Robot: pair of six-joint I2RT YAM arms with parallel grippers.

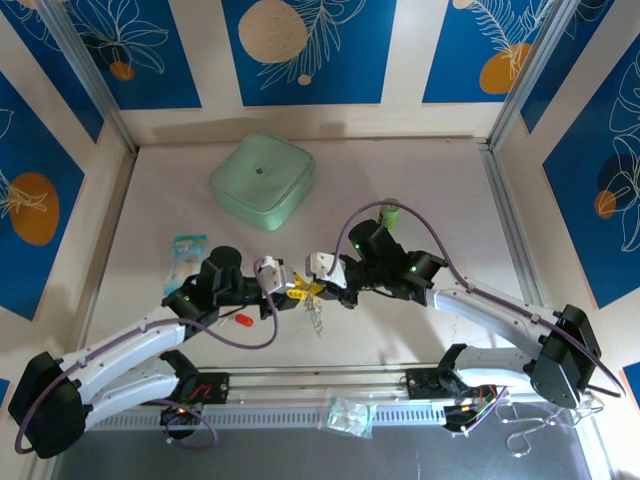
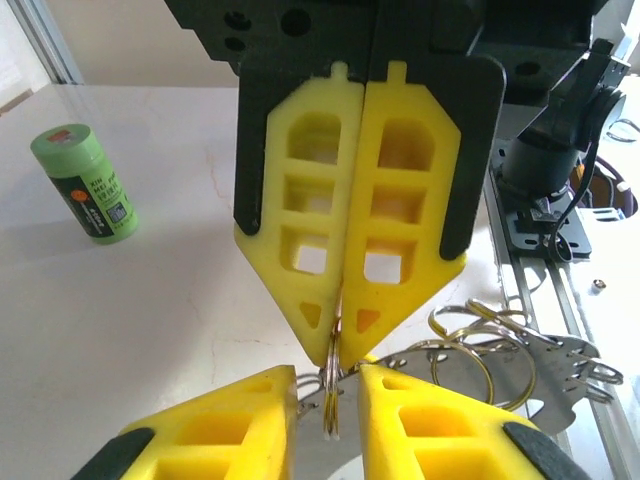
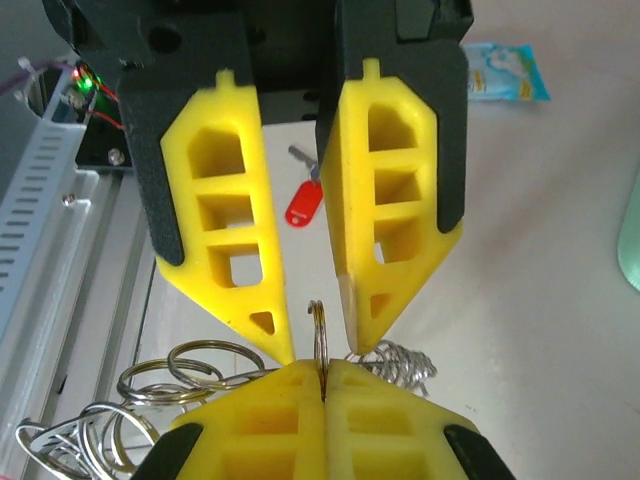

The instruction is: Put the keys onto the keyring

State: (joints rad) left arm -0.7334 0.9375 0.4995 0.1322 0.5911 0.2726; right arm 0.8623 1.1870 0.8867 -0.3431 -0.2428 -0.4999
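My right gripper (image 3: 322,366) is shut on the keyring (image 3: 319,325), a thin metal split ring held edge-on. A silvery chain (image 3: 400,366) (image 1: 317,318) bunches under it and hangs below the grippers. My left gripper (image 2: 328,376) is open, tip to tip with the right gripper (image 2: 338,352). The ring (image 2: 334,402) stands in the gap between the left fingers, touching neither. Both grippers meet above the table's middle, left gripper (image 1: 298,292) and right gripper (image 1: 320,288). A key with a red head (image 3: 305,202) lies flat on the table behind the left fingers, also seen near the left arm (image 1: 242,320).
A pale green square lid (image 1: 262,180) sits at the back. A green cylinder (image 2: 85,182) (image 1: 391,211) stands behind the right arm. A blue packet (image 1: 188,248) lies at the left. Spare metal rings (image 2: 495,352) hang below the grippers.
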